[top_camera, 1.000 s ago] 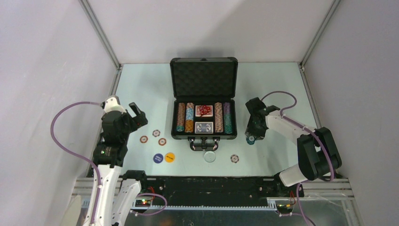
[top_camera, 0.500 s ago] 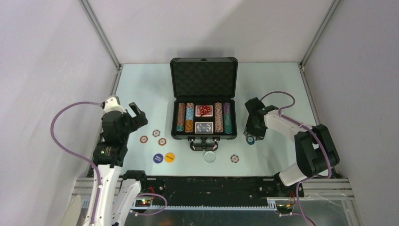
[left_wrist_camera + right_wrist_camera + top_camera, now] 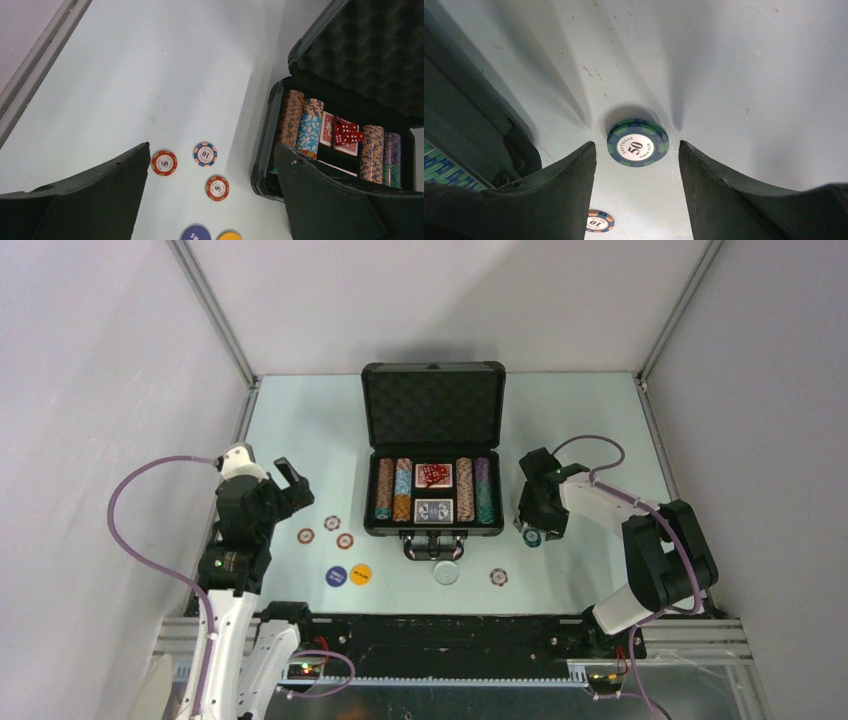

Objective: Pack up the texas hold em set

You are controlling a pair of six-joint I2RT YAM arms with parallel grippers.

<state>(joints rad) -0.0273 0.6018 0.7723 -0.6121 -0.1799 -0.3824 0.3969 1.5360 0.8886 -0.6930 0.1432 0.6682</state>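
1. The left claw (image 3: 211, 150) hangs spread wide and empty over the left side of the counter (image 3: 300, 420). Below it three chips (image 3: 164, 163) lie flat and apart. Two buttons (image 3: 336, 575) sit nearer the front edge.
2. These discs look light, hard and smooth. Lying flat, they offer only a thin rim. I judge the best hold is a pinch across the rim with the fingers low to the counter, though they may skid or flip.
3. The case (image 3: 433, 530) stands open at the counter's middle with its lid up. Inside are chip rows, dice (image 3: 433, 474) and decks (image 3: 434, 510). A pale button (image 3: 446, 572) and one chip (image 3: 499, 577) lie in front of it.
4. The right claw (image 3: 636, 145) is spread and straddles the 50 chip (image 3: 638, 142), which lies flat just right of the case. Gaps show on both sides, so nothing is pinched.
5. Several things are hard to tell: the button lettering, the third left chip's value, the free room in the rows, and the latches. From above, the right claw covers only the far edge of the 50 chip.
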